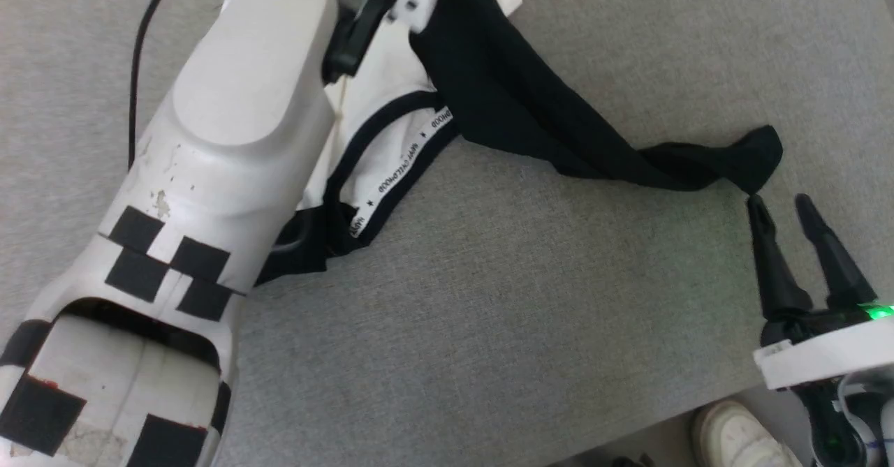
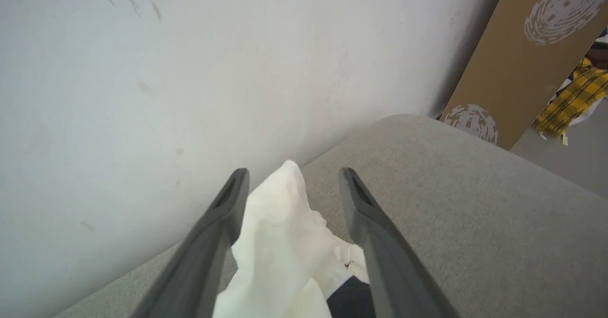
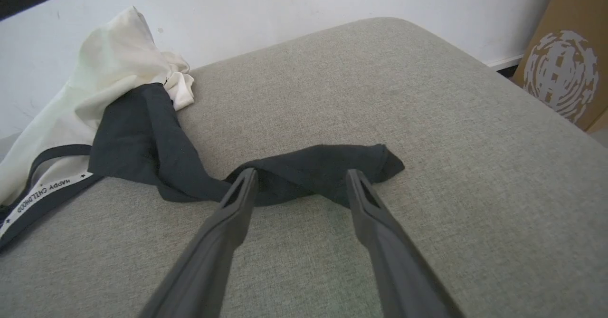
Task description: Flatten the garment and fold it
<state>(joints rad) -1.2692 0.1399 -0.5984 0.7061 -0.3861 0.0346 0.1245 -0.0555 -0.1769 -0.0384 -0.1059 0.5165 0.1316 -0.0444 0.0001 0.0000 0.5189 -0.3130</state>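
While the garment (image 1: 503, 97) is seen crumpled on the grey cushion (image 1: 524, 299), the right gripper (image 1: 780, 202) is held spread at its black sleeve end, the left gripper (image 2: 294, 171) spread around white cloth

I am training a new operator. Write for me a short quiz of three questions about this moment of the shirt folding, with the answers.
1. True or false: the right hand is shut on the black sleeve.
2. What lies between the fingers of the left hand? A) white cloth of the garment B) a yellow checked cloth C) a cable
3. Fill in: the collar band reads "HAPPY ____".
Key: 1. False, its fingers stand apart at the sleeve's end. 2. A. 3. CHILDHOOD.
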